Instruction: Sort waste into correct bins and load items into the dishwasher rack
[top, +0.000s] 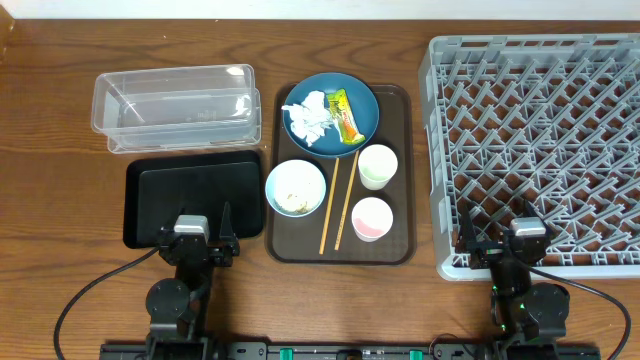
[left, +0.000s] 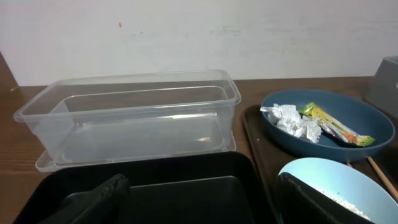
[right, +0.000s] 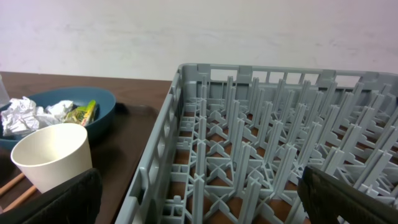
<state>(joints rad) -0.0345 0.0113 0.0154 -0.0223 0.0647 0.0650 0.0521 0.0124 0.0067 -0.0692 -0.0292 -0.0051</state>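
Observation:
On a dark brown serving tray (top: 395, 245) sit a dark-blue plate (top: 365, 108) holding crumpled tissue (top: 308, 120) and a yellow-green wrapper (top: 345, 115), a light-blue bowl (top: 295, 187) with food scraps (top: 297, 203), a pale green cup (top: 377, 166), a pink cup (top: 371, 218) and chopsticks (top: 337, 203). The clear box (top: 177, 105) and black tray (top: 190, 195) lie at the left. The grey rack (top: 540, 150) is at the right. My left gripper (top: 203, 247) is open over the black tray's front edge. My right gripper (top: 503, 250) is open over the rack's front-left corner. Both are empty.
The left wrist view shows the clear box (left: 130, 118), black tray (left: 180, 193), plate (left: 323, 127) and bowl rim (left: 336, 183). The right wrist view shows rack pegs (right: 261, 143), a cup (right: 53, 155) and the plate (right: 93, 115). A white wall stands behind.

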